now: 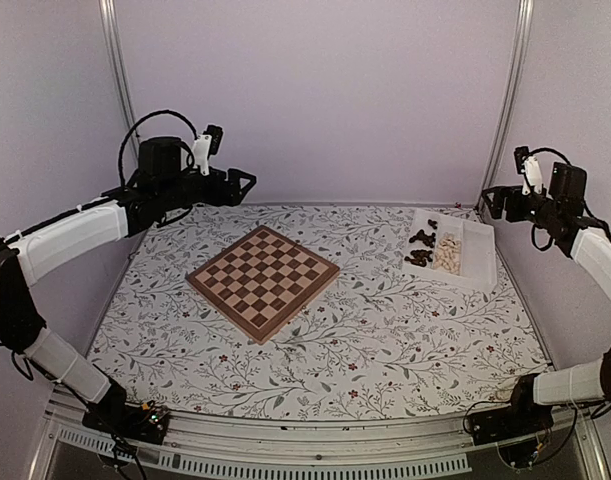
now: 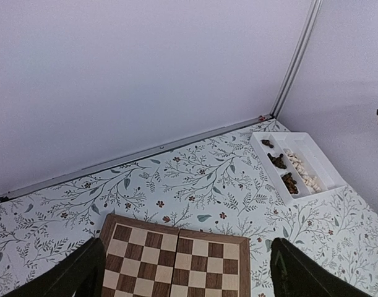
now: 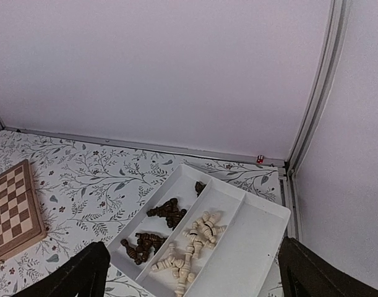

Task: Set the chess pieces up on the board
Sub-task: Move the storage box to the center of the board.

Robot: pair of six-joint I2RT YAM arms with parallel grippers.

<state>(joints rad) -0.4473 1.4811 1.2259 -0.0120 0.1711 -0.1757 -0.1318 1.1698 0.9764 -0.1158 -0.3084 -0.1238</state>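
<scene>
The board (image 1: 263,280) lies flat mid-table, turned like a diamond, with no pieces on it; its far edge shows in the left wrist view (image 2: 176,263) and a corner in the right wrist view (image 3: 12,207). The chess pieces lie in a white tray (image 1: 477,262): dark ones (image 3: 164,213) in the left compartment, pale ones (image 3: 198,238) in the middle one. My left gripper (image 1: 247,182) hangs open high above the table's back left; its fingers (image 2: 83,272) frame the board. My right gripper (image 1: 488,200) is open high above the tray, empty.
The table wears a floral cloth (image 1: 385,330). Pale walls and metal corner posts (image 1: 510,100) close in the back and sides. The tray's right compartment (image 3: 257,247) holds nothing.
</scene>
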